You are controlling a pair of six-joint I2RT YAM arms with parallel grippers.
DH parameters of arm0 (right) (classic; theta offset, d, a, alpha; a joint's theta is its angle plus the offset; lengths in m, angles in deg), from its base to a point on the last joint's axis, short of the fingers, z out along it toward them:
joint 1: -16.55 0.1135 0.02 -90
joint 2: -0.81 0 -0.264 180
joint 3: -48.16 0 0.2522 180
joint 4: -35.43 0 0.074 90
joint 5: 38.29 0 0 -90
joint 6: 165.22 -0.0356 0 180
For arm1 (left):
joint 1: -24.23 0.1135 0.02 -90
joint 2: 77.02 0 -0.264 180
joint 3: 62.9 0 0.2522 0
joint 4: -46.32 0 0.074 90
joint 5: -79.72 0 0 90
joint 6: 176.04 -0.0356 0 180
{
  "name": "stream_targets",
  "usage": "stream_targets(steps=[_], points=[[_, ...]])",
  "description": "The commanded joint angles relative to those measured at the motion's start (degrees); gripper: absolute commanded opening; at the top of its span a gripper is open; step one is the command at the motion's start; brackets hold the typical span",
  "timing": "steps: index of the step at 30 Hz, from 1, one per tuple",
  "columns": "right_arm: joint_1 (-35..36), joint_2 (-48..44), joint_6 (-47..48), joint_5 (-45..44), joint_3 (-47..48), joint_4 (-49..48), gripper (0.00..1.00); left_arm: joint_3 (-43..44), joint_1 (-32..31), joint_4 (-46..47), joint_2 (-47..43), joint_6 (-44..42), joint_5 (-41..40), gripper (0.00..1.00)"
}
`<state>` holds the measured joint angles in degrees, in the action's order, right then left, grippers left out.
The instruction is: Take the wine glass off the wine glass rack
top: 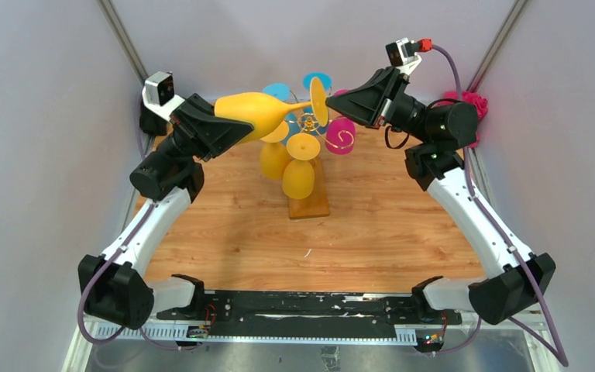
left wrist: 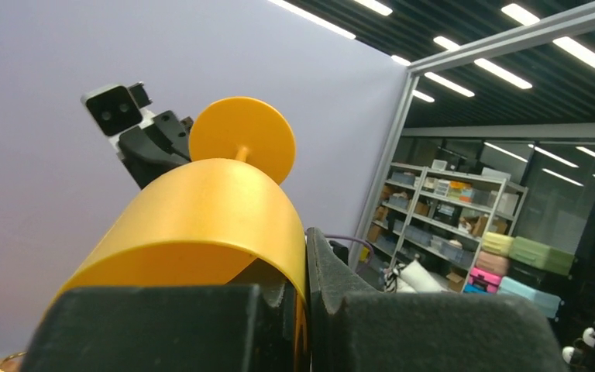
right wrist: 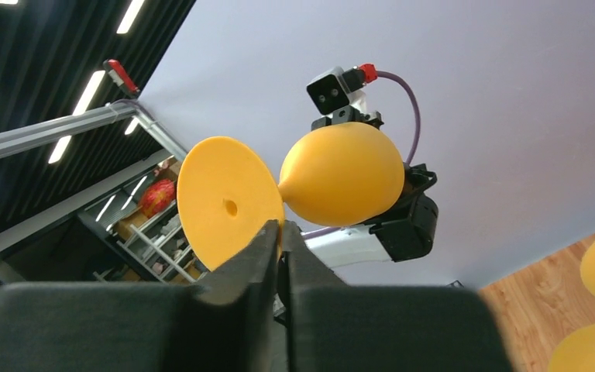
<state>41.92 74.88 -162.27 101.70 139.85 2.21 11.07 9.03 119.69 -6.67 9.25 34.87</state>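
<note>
A yellow wine glass lies on its side in the air above the wine glass rack, its round foot pointing right. My left gripper is shut on the rim wall of the bowl, one finger inside and one outside. My right gripper is shut on the edge of the foot. In the right wrist view the bowl hangs beyond my right gripper. The rack's amber wooden base rests on the table.
Two more yellow glasses hang bowl-down from the rack, along with a magenta one and blue ones behind. A pink object sits at the back right wall. Grey walls close in both sides of the wooden table.
</note>
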Motion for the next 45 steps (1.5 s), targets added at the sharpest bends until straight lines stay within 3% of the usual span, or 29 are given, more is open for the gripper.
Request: stream_targets(steps=[1, 4, 5, 6, 8, 12, 14, 16, 19, 27, 33, 45], points=[[1.24, -4.74, 8.34, 1.71, 0.37, 6.93, 0.22, -0.22, -0.08, -1.65, 0.71, -1.77, -0.43, 0.0], [0.79, -9.51, 20.3, -1.76, 1.77, 22.28, 0.58, 0.37, 1.41, -9.29, -3.17, -5.98, -2.15, 0.0], [0.37, -11.13, 26.22, -3.75, 2.5, 29.91, 0.76, 0.96, 1.74, -14.83, -5.16, -9.37, -2.4, 0.0], [-0.21, -12.85, 30.04, -5.97, 3.42, 34.94, 0.84, 2.01, 1.97, -22.91, -7.66, -14.38, -2.64, 0.0], [-1.16, -15.96, 34.4, -9.72, 3.75, 41.97, 0.93, 6.13, 2.1, -47.89, -13.14, -30.32, -6.03, 0.0], [-3.63, -19.85, 40.38, -14.32, 5.16, 54.51, 0.95, 25.19, 2.08, -99.52, -16.36, -60.72, -27.76, 0.0], [-3.83, -19.75, 44.76, -17.81, 8.63, 63.63, 0.95, 34.15, 2.1, -116.84, -12.37, -66.85, -38.39, 0.0], [-3.89, -18.87, 49.57, -21.59, 12.79, 72.34, 0.95, 42.04, 2.11, -126.73, -8.4, -70.13, -48.38, 0.0], [-3.92, -17.78, 54.92, -27.76, 16.54, 81.85, 0.92, 51.9, 2.06, -141.71, 0.99, -74.46, -56.65, 0.0], [-4.53, -15.97, 58.62, -31.44, 14.49, 88.25, 0.88, 57.1, 2.54, -156.2, 20.94, -81.38, -65.88, 0.0], [-9.16, -14.22, 59.23, -28.01, 12.6, 88.04, 0.83, 58.05, 4.59, -156.95, 33.03, -80.45, -60.99, 0.0], [-18.67, -10.43, 56.9, -16.54, 5.74, 80.24, 0.8, 72.14, 12.98, -152.81, 55.28, -80.74, -50.02, 0.0]])
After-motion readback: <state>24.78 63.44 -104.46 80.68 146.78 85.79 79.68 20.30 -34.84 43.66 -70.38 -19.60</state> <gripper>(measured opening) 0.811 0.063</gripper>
